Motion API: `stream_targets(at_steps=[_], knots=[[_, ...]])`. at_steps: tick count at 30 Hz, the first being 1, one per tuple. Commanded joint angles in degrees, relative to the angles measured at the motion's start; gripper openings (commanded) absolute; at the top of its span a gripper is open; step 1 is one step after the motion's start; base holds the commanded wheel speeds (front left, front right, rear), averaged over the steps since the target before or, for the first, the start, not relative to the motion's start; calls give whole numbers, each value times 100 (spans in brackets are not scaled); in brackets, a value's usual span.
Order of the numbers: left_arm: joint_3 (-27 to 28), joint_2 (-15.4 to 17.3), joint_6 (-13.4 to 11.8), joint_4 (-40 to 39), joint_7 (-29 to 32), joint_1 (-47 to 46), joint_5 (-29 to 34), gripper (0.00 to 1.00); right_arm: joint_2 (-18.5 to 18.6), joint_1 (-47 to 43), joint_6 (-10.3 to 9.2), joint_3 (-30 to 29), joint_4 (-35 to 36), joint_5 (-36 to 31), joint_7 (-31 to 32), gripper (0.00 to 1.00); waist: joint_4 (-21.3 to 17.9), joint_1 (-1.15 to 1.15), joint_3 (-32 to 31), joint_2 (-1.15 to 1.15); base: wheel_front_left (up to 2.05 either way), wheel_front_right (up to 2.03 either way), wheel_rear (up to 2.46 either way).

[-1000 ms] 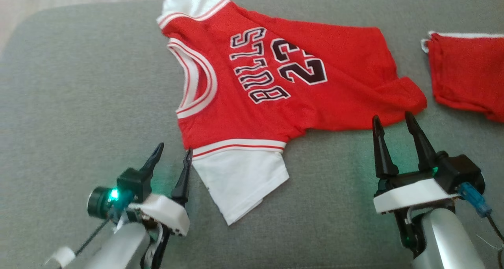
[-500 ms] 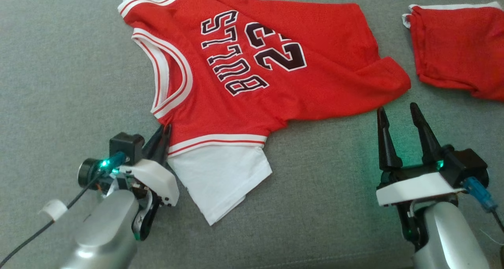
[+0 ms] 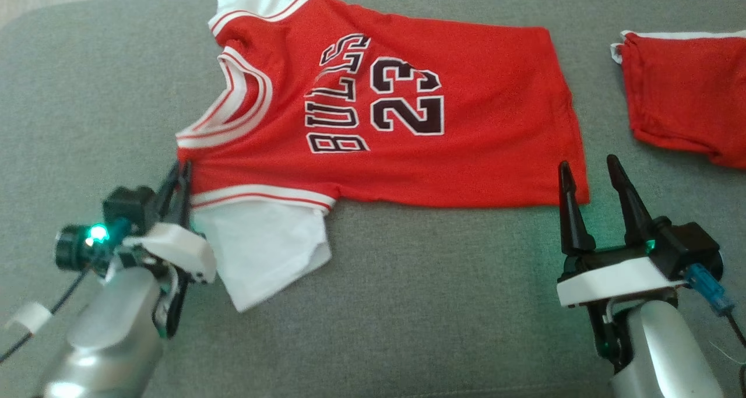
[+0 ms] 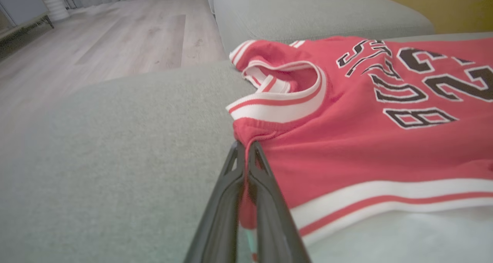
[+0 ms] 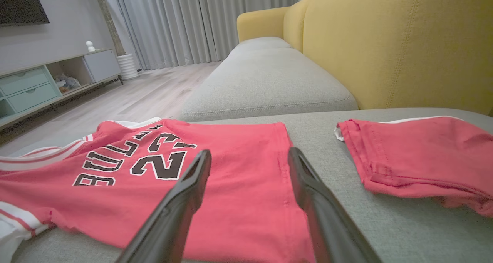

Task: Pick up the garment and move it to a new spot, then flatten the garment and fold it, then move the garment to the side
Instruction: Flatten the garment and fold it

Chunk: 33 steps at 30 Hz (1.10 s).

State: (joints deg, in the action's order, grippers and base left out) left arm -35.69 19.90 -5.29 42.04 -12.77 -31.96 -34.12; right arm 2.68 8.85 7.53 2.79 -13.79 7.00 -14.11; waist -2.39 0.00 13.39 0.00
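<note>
Pinches shoulder edge of the red Bulls jersey (image 3: 478,112) with left tool (image 3: 182,168); holds right tool (image 3: 587,164) spread just beside its hem, over grey sofa cushion (image 3: 437,305).

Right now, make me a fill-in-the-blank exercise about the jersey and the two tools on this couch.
The left tool is ____ on the jersey at its edge.
The right tool stands ____, holding nothing.
The number printed on the jersey is ____.
The other red garment lies on the robot's ____ side of the jersey.
Missing words: shut; open; 23; right.
</note>
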Motion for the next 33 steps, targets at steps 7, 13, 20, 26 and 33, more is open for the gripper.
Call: stream_targets(at_steps=[7,13,20,26,33], knots=[[194,209,94,-141,-172,-283,149,100,20,113,-4,143,129,-11,-3,100,130,0,-142,0,0,0,0],[589,50,-202,-1063,-219,163,419,100,20,10,-4,79,180,-20,-19,100,369,0,-318,0,0,0,0],[1072,-378,-448,-2343,-221,1374,893,100,20,-192,-4,35,184,-31,1,100,711,0,-556,0,0,0,0],[1211,-596,-304,-2501,-222,1800,1114,100,20,-218,-4,119,228,-44,67,100,815,0,-569,0,0,0,0],[884,-659,40,-1686,252,1650,1064,100,20,-170,-4,160,282,-31,91,100,691,0,-366,0,0,0,0]])
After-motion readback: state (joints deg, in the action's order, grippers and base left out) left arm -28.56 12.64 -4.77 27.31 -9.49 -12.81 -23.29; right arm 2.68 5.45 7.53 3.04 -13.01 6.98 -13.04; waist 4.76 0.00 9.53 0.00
